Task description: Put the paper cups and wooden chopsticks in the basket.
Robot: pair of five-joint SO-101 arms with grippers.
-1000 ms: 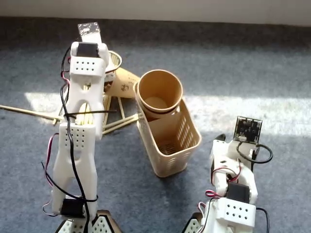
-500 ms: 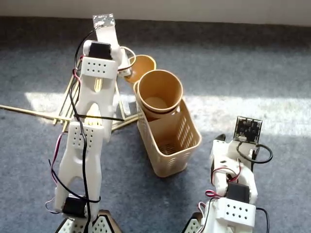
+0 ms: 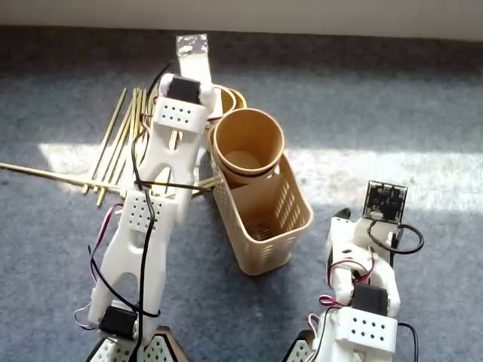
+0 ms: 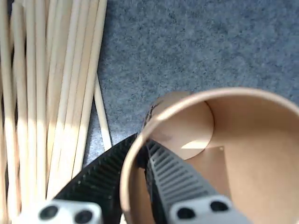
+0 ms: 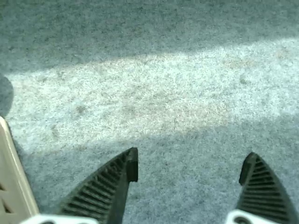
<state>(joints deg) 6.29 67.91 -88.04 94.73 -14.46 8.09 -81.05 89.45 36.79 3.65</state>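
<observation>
My left gripper (image 4: pixel 145 140) is shut on the rim of a brown paper cup (image 4: pixel 224 154), one finger inside the wall and one outside. In the high view this cup (image 3: pixel 229 98) hangs just behind the cream basket (image 3: pixel 290 219), with the left gripper (image 3: pixel 211 102) at its side. Two nested paper cups (image 3: pixel 247 143) stand in the basket's far end. Several wooden chopsticks (image 3: pixel 121 139) lie fanned on the carpet left of the arm, and the chopsticks (image 4: pixel 46 93) run beside the held cup. My right gripper (image 5: pixel 191 163) is open over bare carpet right of the basket.
Grey carpet covers the whole floor, with a sunlit band across the middle. The basket's rim (image 5: pixel 11 177) lies close beside my right gripper. One long chopstick (image 3: pixel 45 173) sticks out toward the left edge. A pale wall runs along the far side.
My left arm has swung right from above the chopsticks toward the basket, carrying the paper cup with it. The right arm has not moved.
</observation>
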